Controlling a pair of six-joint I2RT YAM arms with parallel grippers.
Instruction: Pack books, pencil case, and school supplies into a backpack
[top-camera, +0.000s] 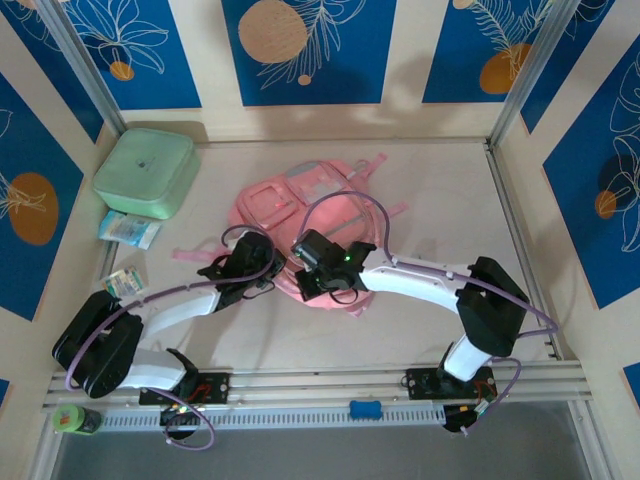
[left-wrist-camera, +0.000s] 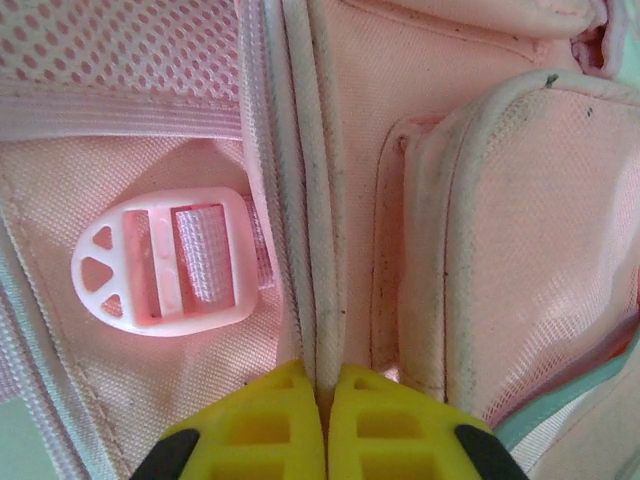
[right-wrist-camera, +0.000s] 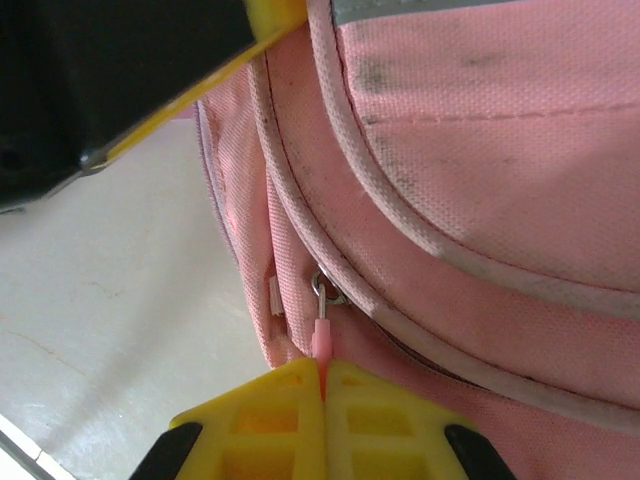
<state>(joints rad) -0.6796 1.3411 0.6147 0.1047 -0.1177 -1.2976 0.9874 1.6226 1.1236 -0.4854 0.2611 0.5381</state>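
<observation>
Backpack sits centre-frame on the bench; our right fingers clamp its zipper pull, left fingers pinch a piped seam. With packets at left waiting outside, packing looks unfinished.

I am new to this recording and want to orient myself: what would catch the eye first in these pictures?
The pink backpack lies in the middle of the table. At its near side the right pincer is shut on the pink zipper pull, and the left pincer is shut on a piped seam beside a pale strap buckle. A mint-green box stands in the far left corner.
</observation>
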